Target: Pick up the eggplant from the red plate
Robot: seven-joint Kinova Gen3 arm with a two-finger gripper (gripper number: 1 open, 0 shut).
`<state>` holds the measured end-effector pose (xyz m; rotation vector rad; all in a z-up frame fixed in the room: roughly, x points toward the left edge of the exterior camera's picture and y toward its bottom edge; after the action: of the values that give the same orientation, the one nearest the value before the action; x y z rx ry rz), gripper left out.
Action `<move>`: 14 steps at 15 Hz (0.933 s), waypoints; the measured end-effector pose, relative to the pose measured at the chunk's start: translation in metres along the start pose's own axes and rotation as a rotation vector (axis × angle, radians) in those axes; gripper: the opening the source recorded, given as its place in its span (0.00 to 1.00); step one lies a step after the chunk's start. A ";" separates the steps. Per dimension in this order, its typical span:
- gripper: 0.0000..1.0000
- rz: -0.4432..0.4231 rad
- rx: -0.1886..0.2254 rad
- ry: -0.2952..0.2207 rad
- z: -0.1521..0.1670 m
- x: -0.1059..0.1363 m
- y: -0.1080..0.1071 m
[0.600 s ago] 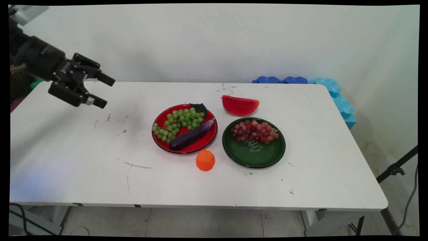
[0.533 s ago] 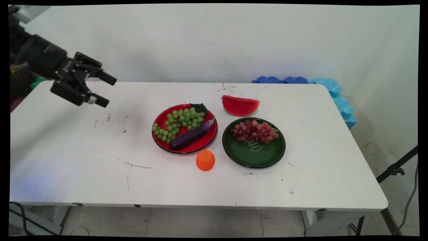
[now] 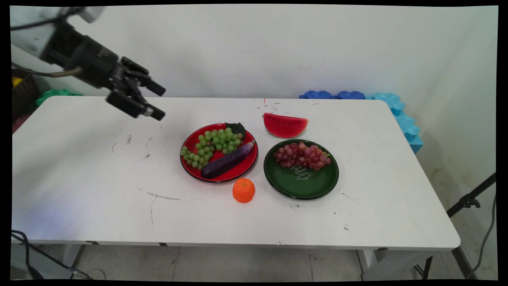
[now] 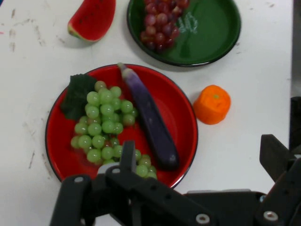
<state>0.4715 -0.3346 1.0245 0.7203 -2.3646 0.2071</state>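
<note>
**Gripper in the air, upper left, two plates of fruit at centre**

On the table (image 3: 99,178) sit two plates. The red plate (image 3: 189,140), centre of the frame, carries a bunch of green grapes (image 3: 210,145) with a dark leaf (image 3: 236,128) at its top, and an eggplant (image 3: 228,160) lying slantwise along the grapes' right side, touching them. Some grapes hang over the plate's left rim. The green plate (image 3: 305,182), just to the right and apart from the red one, holds red grapes (image 3: 301,155) heaped in its upper half; the lower half is bare save for pale lettering too small to read.

Loose on the table: a watermelon slice (image 3: 285,125) above the gap between the plates, close to the green plate's top rim, and an orange (image 3: 243,190) below that gap, just beside the red plate's lower edge.

In the hand view the green plate's top and the watermelon slice are cut off by the frame, and the gripper's linkage covers the near rim of the red plate and a few grapes.

The gripper (image 3: 156,102) hangs in the upper left of the main view, above the table, fingers spread apart and holding nothing. It points down and right; the red plate is the nearest thing, lower right of it and well apart.

Blue foam pieces (image 3: 357,95) line the table's far right edge.
</note>
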 end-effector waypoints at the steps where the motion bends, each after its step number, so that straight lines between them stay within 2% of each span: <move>1: 1.00 -0.006 0.012 -0.017 0.010 0.005 0.001; 5: 1.00 -0.025 0.061 -0.092 0.054 0.019 0.001; 9: 1.00 -0.037 0.094 -0.159 0.093 0.022 -0.002; 14: 1.00 -0.076 0.095 -0.227 0.145 0.017 -0.001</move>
<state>0.3823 -0.3893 0.9222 0.9197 -2.5497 0.2163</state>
